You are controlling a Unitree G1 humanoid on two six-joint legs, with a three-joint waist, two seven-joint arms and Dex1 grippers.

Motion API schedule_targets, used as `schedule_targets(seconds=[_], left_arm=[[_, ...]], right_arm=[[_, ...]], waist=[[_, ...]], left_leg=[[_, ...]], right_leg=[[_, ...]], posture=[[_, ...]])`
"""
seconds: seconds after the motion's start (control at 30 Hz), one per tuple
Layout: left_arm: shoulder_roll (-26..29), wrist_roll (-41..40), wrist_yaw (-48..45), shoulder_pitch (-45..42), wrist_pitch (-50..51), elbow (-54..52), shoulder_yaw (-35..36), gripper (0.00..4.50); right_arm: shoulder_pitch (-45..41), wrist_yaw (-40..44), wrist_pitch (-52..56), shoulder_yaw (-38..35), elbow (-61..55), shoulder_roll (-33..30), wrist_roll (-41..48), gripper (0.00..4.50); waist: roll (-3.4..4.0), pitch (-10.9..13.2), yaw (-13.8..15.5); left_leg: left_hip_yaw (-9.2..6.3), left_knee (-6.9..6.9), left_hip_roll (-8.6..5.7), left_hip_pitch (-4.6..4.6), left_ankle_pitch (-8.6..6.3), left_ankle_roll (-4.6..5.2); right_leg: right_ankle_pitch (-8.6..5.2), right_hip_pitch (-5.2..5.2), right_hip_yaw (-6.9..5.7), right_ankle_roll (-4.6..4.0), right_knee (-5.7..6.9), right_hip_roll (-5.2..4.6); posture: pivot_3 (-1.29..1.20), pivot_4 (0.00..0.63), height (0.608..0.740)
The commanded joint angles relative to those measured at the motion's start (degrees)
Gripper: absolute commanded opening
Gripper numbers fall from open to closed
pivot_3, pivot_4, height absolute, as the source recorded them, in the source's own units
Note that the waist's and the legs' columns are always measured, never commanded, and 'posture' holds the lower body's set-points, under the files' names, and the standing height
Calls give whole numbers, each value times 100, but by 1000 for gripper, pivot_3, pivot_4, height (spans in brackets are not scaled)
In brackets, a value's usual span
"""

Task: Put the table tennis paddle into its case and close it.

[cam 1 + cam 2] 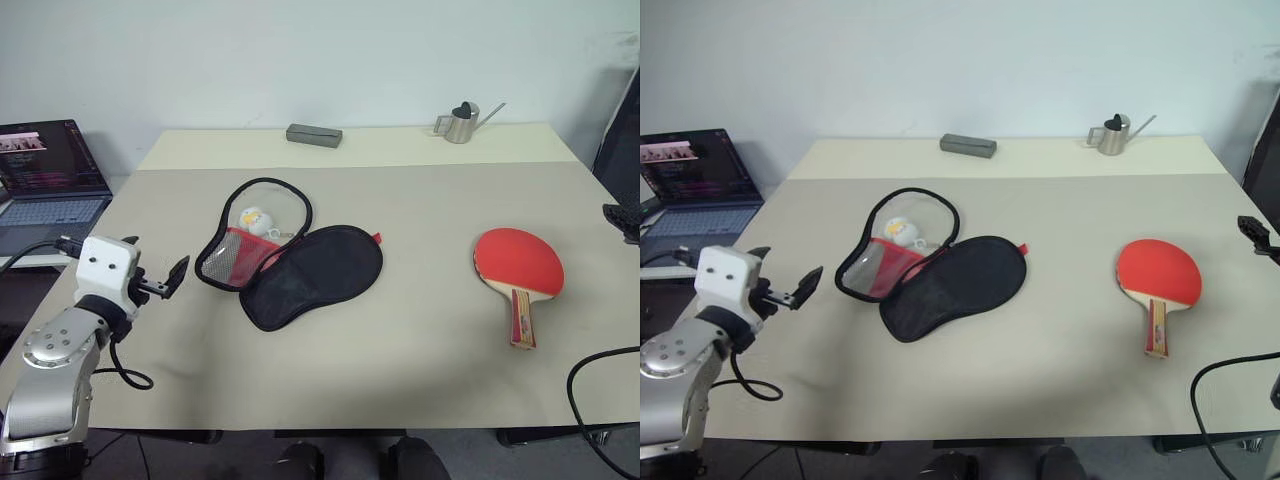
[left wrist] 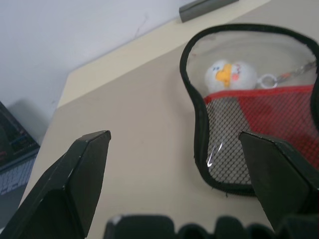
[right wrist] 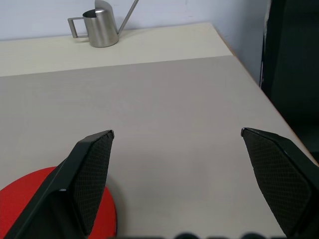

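L pincer (image 1: 160, 278) apart nr table (image 1: 420, 380) left edge | R pincer (image 3: 177, 164) apart | paddle (image 1: 518, 262) apart fr case (image 1: 300, 265)

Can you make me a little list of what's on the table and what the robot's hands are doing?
paddle: table tennis paddle lies flat, red face up, on the robot's right side of the table
case: case lies unzipped in the middle, paddle not inside
charm: small white-yellow charm rests in the open half
left hand: left gripper open, holding nothing, pointing at the case
right hand: right gripper open, holding nothing, near the paddle
at the back: metal watering can, grey box
beside table: laptop
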Motion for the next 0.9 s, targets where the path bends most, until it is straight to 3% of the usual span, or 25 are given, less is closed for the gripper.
schedule_targets(seconds=[0.03,0.53,0.9], left_arm=[[75,81,7,-221,-199,109,34,4500],[156,109,-210,-429,-577,574,-21,4500],[291,112,-475,-624,-889,1021,-74,4500]], right_arm=[[-70,47,-34,-92,-93,-195,-25,4491],[-28,408,23,-115,-168,-186,1,4491],[242,1163,199,-77,-381,-1,75,4491]], waist=[[-1,0,1],[-1,1,-6],[-1,1,-3]], left_leg=[[0,0,0,0,0,0],[5,1,0,2,-1,1],[4,2,-2,2,-1,1]], right_leg=[[0,0,0,0,0,0],[3,0,8,6,-2,0],[4,0,7,8,-2,0]], posture=[[0,150,740],[0,150,740],[0,150,740]])
